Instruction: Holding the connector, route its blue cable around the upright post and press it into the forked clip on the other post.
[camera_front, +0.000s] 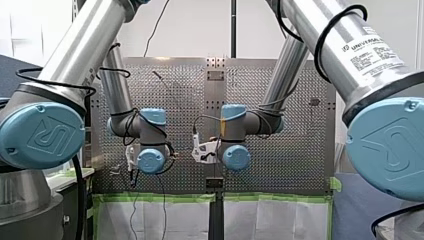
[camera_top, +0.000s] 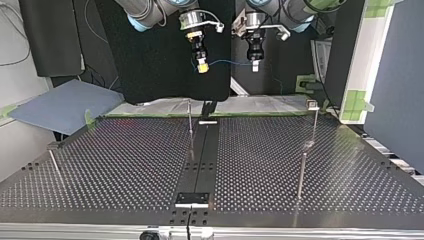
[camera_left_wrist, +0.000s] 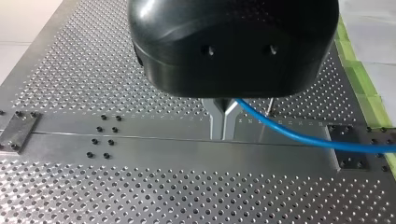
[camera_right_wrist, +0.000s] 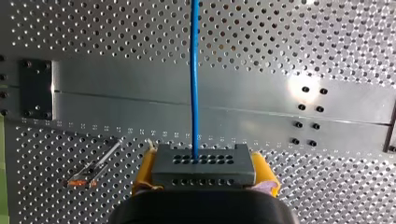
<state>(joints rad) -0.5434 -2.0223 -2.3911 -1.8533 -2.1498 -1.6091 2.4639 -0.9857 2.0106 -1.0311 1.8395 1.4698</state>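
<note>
Front view: my left arm (camera_front: 65, 60) and my right arm (camera_front: 350, 50) reach in over the perforated metal table (camera_front: 300, 150). Their wrists are close together over its middle. The grippers are too small here to read.

Top view: both grippers hang high over the table's far edge, well above its surface. My right gripper (camera_top: 202, 66) shows yellow at its tip, and my left gripper (camera_top: 255, 65) is just beside it. A thin blue cable (camera_top: 227, 62) runs between them. Below, a thin upright metal post (camera_top: 190, 120) stands near the middle of the far edge. A second thin post with a small head (camera_top: 314, 125) stands toward the far right corner. I judge that head to be the forked clip, though it is too small to be sure. The cable touches neither post.

Left wrist view: the left gripper's metal fingers (camera_left_wrist: 217, 123) are pressed together on the blue cable. The cable leaves them sideways, above the table's smooth central strip (camera_left_wrist: 140, 140).

Right wrist view: the right gripper's yellow pads (camera_right_wrist: 144, 170) are clamped on a dark grey block connector with rows of holes (camera_right_wrist: 203, 165). The blue cable rises from it, straight ahead of the gripper.

I judge the task to be at its start. The connector and cable are gripped and lifted, and no routing is done. The next move calls for lowering the cable to post height and leading it around the upright post. The cable should keep some slack before it is pressed into the clip.
</note>
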